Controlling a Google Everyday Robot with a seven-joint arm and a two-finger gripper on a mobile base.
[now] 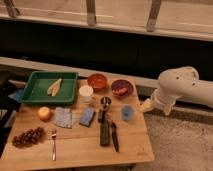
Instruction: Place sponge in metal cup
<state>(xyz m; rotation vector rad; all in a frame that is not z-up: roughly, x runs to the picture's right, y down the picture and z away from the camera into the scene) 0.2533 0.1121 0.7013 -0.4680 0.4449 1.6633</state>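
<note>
The sponge is a small thick blue block lying on the wooden table near its middle. The metal cup stands upright just right of it and a little farther back, dark inside. My white arm is folded at the right, off the table. Its gripper end hangs by the table's right edge, to the right of the metal cup and well away from the sponge. Nothing shows in the gripper.
A white cup, orange bowl and purple bowl stand behind. A small blue cup, pale cloth, green tray, orange fruit, grapes, fork and two dark long objects also lie on the table.
</note>
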